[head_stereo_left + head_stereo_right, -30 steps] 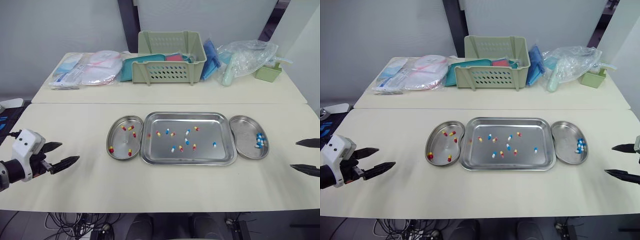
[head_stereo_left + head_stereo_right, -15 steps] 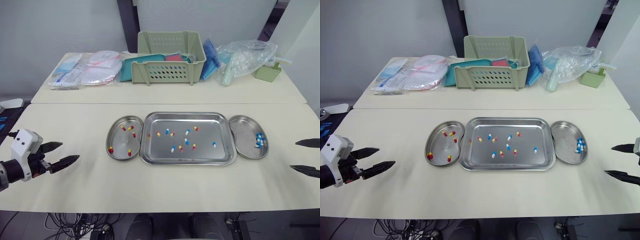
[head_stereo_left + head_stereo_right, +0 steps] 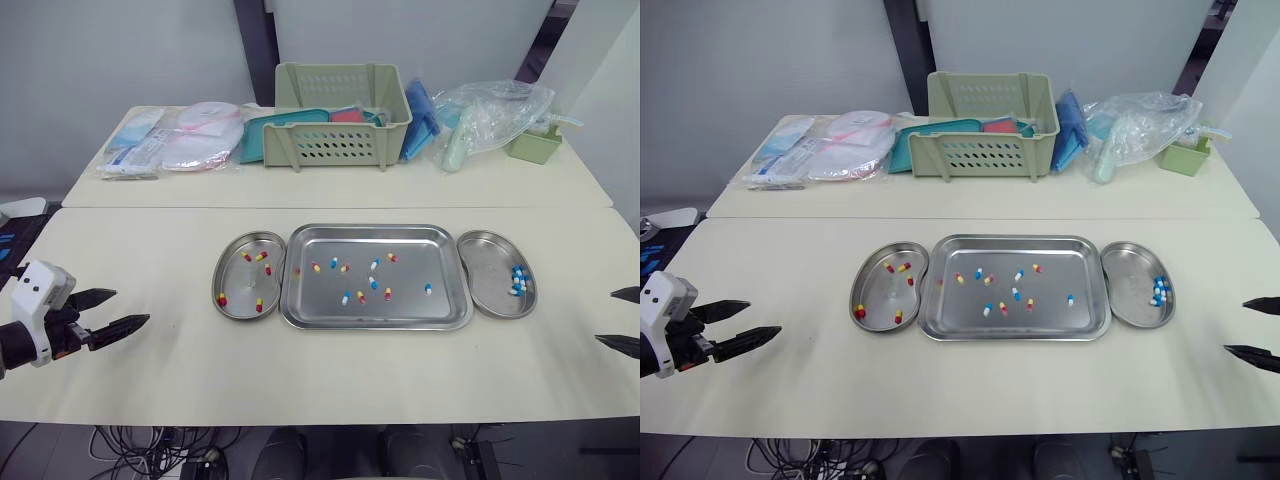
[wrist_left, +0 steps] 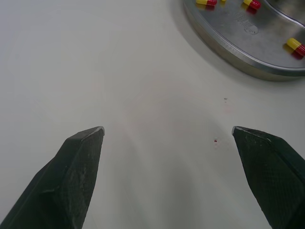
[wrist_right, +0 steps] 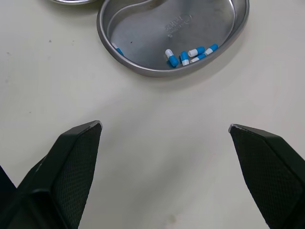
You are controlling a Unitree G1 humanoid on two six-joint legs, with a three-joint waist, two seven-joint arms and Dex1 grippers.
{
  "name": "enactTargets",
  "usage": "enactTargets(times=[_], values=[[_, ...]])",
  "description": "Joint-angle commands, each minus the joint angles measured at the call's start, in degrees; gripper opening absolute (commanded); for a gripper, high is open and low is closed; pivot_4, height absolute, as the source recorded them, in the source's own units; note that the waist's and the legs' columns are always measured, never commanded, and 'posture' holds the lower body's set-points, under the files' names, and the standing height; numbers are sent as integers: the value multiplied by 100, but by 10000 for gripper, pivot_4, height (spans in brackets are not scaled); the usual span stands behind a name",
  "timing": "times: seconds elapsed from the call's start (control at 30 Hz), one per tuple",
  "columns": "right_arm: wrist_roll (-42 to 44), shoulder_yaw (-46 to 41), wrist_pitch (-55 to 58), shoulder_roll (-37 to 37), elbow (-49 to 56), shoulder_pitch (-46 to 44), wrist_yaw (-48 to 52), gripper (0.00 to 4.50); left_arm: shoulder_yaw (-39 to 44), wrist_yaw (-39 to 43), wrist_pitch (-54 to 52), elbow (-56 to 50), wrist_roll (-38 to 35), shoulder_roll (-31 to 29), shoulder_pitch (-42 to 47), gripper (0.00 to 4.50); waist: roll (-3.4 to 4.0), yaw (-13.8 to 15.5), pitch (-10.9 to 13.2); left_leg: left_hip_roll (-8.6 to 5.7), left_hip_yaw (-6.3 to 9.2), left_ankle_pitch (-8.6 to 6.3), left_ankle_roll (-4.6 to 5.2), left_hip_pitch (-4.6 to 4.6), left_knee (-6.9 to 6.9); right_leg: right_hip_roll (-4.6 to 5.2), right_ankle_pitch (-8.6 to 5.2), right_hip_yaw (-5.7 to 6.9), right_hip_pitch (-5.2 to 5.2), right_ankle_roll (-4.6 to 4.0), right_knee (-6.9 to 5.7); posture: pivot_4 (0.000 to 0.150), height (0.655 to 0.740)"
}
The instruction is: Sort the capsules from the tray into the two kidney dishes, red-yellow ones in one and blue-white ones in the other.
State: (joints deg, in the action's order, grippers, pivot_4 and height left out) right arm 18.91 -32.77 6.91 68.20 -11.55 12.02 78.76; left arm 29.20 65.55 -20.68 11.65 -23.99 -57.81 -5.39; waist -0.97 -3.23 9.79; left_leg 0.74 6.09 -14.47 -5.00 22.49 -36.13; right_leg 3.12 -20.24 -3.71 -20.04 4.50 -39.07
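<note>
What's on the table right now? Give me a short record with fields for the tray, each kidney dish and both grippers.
tray: middle of the table, holds unsorted capsules of both colours
left kidney dish: beside the tray's left end, holds red-yellow capsules only
right kidney dish: beside the tray's right end, holds blue-white capsules only
left gripper: open, empty, over bare table left of the left kidney dish
right gripper: open, empty, right of the right kidney dish
</note>
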Motion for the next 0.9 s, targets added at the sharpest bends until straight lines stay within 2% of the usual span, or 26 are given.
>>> enactTargets(times=[0.03,0.2,0.37,0.47,0.6,0.77,0.9], values=[[-25,-434,-147,-25,-9,113,-21,45000,122,45,253,116,41,-56,19,44650,0,1,0,0,0,0,0,0,0,0,0,0,0,0,0,1500,7400],[18,-916,-434,-354,512,571,-11,45000,253,-44,572,8,-63,248,-108,44650,0,4,0,-1,0,0,0,0,0,0,0,0,2,0,1,1500,7400],[524,-891,-20,-1131,2381,1110,-274,45000,388,5,610,-337,-236,456,-435,44650,-2,5,-1,3,4,0,0,-3,1,-1,0,2,6,0,0,1500,7400],[703,-482,215,-1651,3503,1090,-882,45000,419,146,288,-579,-496,467,-650,44650,-5,2,-4,3,2,0,0,-7,1,-1,0,-1,10,0,-2,1500,7400],[709,491,145,-2481,4548,1039,-1618,45000,513,-340,188,-1006,-445,695,-816,44650,-13,36,-9,3,8,0,0,-20,0,-1,0,5,29,0,3,1500,7400],[626,1339,245,-3010,4885,783,-2206,45000,810,-502,-101,-1650,-611,846,-1267,44650,-28,51,-16,3,13,0,-1,-23,-2,1,0,8,35,0,6,1500,7400],[533,1776,245,-2987,4844,760,-2249,45000,975,-661,-272,-1940,-568,797,-1518,44650,-28,69,-17,4,11,0,-1,-45,2,0,-1,6,49,-1,6,1500,7400]])
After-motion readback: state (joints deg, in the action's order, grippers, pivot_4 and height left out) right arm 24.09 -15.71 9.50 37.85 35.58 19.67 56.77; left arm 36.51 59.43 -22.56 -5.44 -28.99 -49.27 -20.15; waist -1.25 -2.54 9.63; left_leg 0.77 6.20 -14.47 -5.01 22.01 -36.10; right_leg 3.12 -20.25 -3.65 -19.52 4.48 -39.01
